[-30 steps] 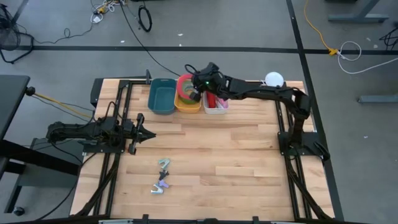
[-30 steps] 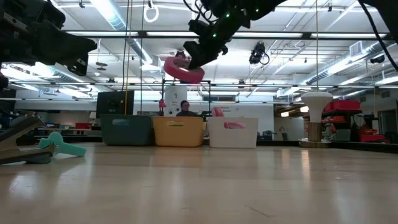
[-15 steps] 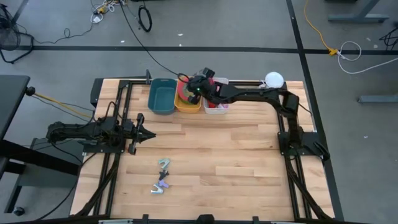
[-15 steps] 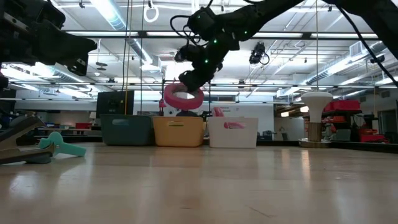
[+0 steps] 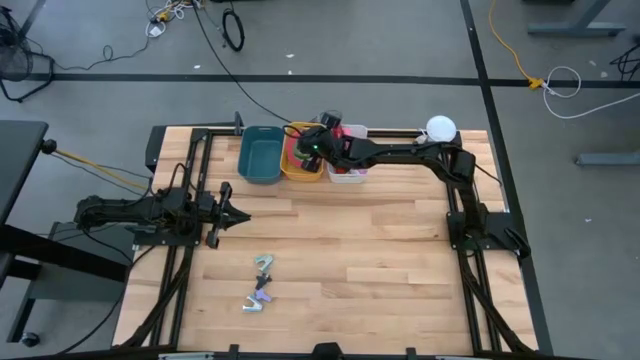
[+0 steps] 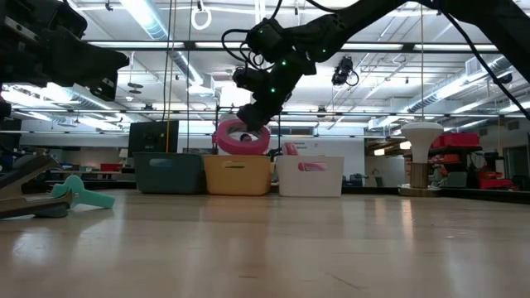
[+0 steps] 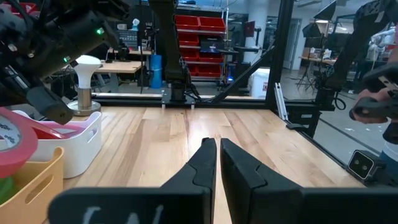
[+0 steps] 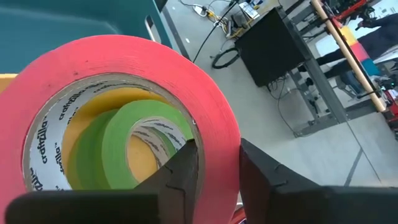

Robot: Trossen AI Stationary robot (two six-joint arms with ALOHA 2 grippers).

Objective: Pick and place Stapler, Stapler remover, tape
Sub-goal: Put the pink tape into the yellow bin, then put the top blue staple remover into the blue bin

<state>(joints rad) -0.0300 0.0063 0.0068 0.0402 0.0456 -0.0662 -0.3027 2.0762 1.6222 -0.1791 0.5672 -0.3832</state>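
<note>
Gripping a pink tape roll (image 8: 124, 81) by its wall, the right claw (image 8: 214, 163) hovers over the yellow bin (image 5: 300, 165); green tape (image 8: 134, 134) lies beneath.

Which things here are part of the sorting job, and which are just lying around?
Job: pink tape roll in the right gripper; green tape roll in the yellow bin; teal bin; white bin; staple remover.
Lying about: white lamp; floor cables. Left gripper waits.
</note>
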